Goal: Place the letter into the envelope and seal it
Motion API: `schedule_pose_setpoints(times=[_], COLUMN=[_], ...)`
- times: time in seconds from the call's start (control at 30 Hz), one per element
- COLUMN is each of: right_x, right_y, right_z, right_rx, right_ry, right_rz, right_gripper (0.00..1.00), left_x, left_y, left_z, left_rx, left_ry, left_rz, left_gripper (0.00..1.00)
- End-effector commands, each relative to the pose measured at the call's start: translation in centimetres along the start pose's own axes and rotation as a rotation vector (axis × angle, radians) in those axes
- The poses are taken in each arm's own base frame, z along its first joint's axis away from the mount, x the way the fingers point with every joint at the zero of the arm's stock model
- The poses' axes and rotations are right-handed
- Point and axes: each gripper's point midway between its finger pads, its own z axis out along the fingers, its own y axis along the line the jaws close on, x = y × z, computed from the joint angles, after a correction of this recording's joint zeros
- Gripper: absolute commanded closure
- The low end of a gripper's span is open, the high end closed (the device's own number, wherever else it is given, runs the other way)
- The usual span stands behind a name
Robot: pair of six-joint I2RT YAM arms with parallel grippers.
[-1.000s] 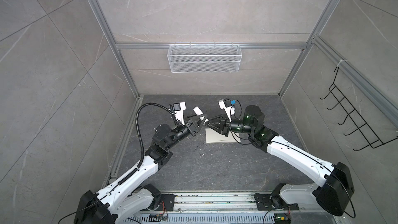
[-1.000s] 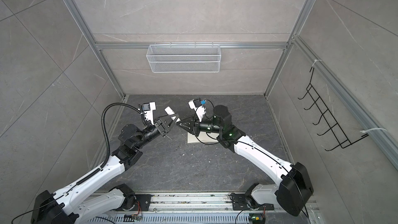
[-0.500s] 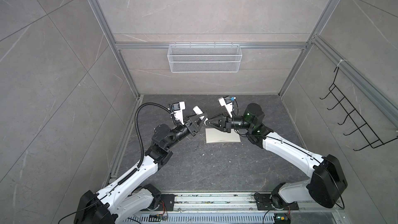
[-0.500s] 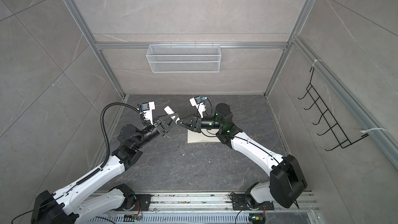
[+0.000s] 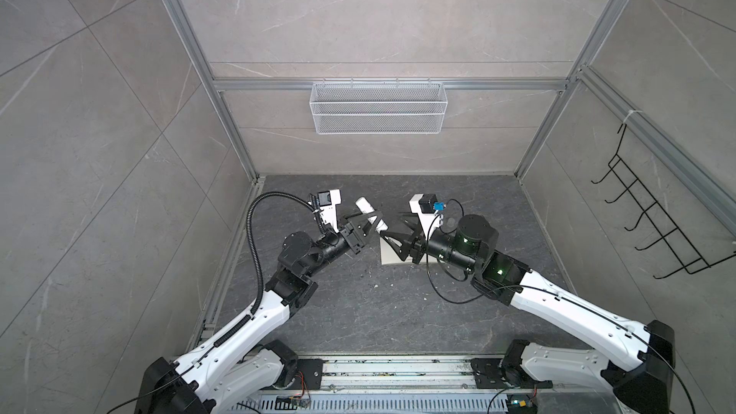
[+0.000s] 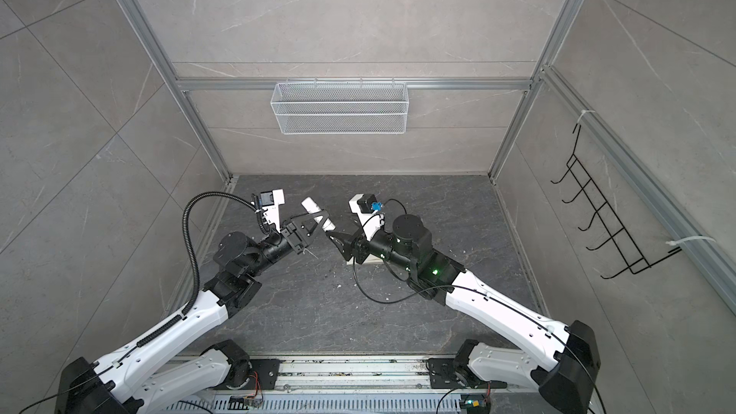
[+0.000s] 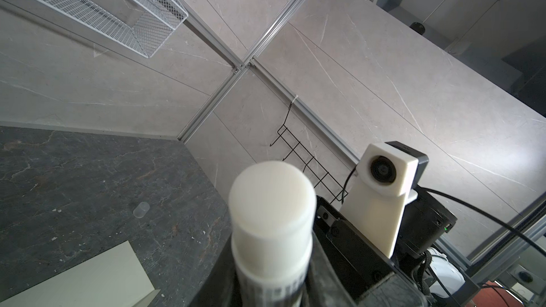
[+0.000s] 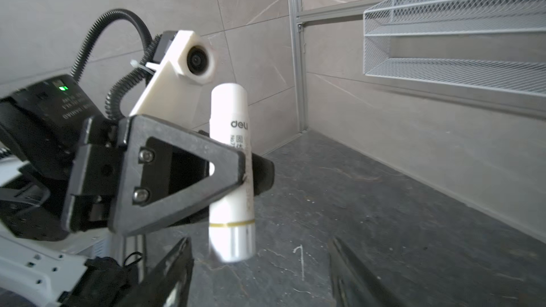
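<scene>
My left gripper (image 5: 374,219) (image 6: 320,220) is shut on a white glue stick (image 5: 370,215) (image 8: 229,107) and holds it tilted above the table. The tube's round top stands in the lower middle of the left wrist view (image 7: 271,211). My right gripper (image 5: 392,227) (image 8: 260,249) faces it from the right, open, with the stick's silver lower end between its spread fingers (image 8: 177,264) and touching neither. The cream-white envelope (image 5: 392,262) (image 7: 88,276) lies flat on the dark table, partly under the right gripper. The letter is not in view.
A small clear cap (image 7: 141,210) lies on the table beyond the envelope. A white wire basket (image 5: 378,113) hangs on the back wall. A black hook rack (image 5: 657,225) is on the right wall. The two wrist cameras stand close to each other.
The right gripper's jaws have opened away from the glue stick's lower end, which they pinched before. The left gripper keeps its hold and has hardly moved.
</scene>
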Motion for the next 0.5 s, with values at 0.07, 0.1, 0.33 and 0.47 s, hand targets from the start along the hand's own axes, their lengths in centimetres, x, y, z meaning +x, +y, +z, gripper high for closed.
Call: schedule_pose_setpoints(times=[0.07, 0.1, 0.33, 0.47], right_x=[1.2, 1.0, 0.2, -0.5], right_y=[-1.3, -1.0, 1.1, 1.8], right_z=[0.0, 0.1, 1.0, 1.3], right_rx=[0.200, 0.214, 0.297, 0.339], right_ry=[-0.019, -0.039, -0.119, -0.160], right_rz=[-0.242, -0.268, -0.406, -0.441], right_gripper=[0.26, 0.26, 0.29, 0.35], left_x=[-1.2, -1.2, -1.2, -1.2], left_y=[-1.9, -1.9, -1.8, -1.7], left_z=[-0.4, -0.4, -0.3, -0.3], left_rx=[0.057, 0.057, 0.053, 0.050], left_ry=[-0.044, -0.044, -0.043, -0.040], left_rz=[0.052, 0.052, 0.051, 0.048], left_gripper=[1.00, 1.00, 1.00, 1.00])
